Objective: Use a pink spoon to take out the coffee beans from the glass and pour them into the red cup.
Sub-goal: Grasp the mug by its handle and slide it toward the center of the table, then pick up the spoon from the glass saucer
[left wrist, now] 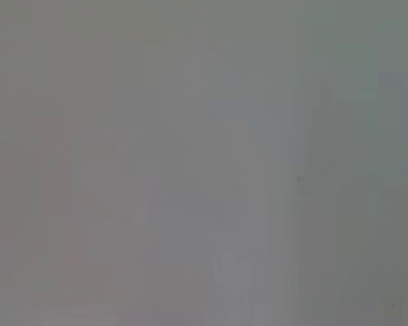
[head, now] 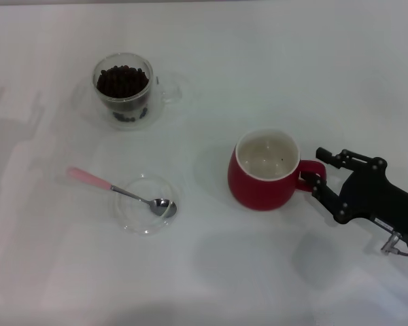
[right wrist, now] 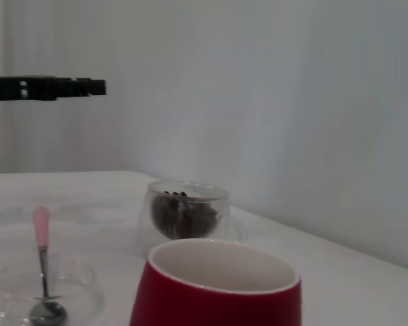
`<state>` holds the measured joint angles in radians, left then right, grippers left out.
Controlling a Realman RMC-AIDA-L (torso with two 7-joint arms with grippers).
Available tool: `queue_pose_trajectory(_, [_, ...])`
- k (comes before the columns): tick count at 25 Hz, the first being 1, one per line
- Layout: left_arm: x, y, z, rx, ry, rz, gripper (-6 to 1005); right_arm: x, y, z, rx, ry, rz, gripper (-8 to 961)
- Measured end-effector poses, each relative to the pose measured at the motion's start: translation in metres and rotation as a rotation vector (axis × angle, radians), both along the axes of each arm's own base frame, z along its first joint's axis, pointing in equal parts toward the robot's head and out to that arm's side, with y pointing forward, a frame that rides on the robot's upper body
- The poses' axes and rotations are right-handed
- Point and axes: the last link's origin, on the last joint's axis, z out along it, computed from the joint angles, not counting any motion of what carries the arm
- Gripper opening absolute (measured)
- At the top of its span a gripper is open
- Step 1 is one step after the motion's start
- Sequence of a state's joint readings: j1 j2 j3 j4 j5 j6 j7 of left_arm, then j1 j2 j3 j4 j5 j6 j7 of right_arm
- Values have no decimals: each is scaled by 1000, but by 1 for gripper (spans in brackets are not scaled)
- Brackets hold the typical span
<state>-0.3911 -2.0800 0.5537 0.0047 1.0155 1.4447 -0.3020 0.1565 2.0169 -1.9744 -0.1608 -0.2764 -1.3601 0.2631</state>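
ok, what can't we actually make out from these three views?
- Left gripper: only partly in view, at the upper left of the right wrist view. The left wrist view shows only blank grey surface.
- Right gripper: the head view shows its fingers either side of the red cup handle; contact unclear. The right wrist view misses its fingers.
- Red cup's lower body: cut off by the right wrist view's edge.
- Depth of the coffee beans in the glass: only the top layer is clear.

Nothing here carries any writing I can read: no labels, brand names, numbers or signs anywhere.
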Motion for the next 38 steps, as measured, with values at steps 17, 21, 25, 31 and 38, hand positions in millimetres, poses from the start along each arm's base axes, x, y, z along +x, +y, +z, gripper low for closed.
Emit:
queue_pose_trajectory(17, [-1, 0, 0, -1, 2, 3, 698, 12, -15, 4, -17, -17, -26, 713])
queue_pose_trajectory(21, [0, 0, 1, 1, 3, 0, 699, 10, -28, 10, -6, 26, -4, 755])
queue_pose_trajectory(25, [0, 0, 1, 2, 4, 0, 699, 7, -41, 20, 6, 77, 25, 754])
queue_pose_trajectory(31, [-2, -9, 2, 14, -12, -9, 699, -8, -51, 38, 64, 190, 121, 754])
queue_pose_trajectory(38, [9, -39, -5, 37, -155, -78, 699, -16, -48, 78, 267, 285, 208, 754])
